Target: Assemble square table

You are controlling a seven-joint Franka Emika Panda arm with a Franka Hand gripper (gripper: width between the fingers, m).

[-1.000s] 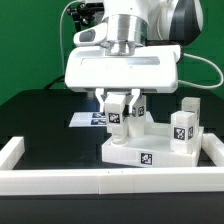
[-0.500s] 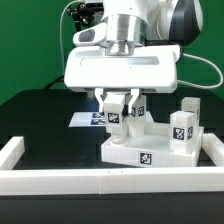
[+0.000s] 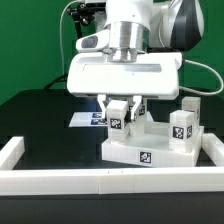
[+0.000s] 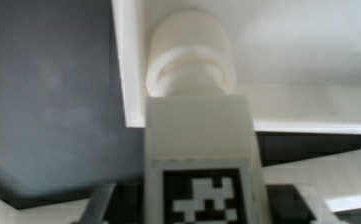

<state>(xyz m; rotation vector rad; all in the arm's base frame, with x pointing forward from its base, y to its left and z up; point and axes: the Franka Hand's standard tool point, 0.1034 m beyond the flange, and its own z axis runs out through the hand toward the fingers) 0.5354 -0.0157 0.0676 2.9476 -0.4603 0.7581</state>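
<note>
One gripper (image 3: 119,107) clamping one leg post (image 3: 117,118) (tagged); one tabletop slab (image 3: 150,150)

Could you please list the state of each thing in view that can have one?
End effector: shut on leg, above the slab.
Leg: upright, gripped, over the slab's corner.
Slab: flat on the table, against the wall.
Spare legs: upright on the slab, untouched.
Marker board: flat on the table.
</note>
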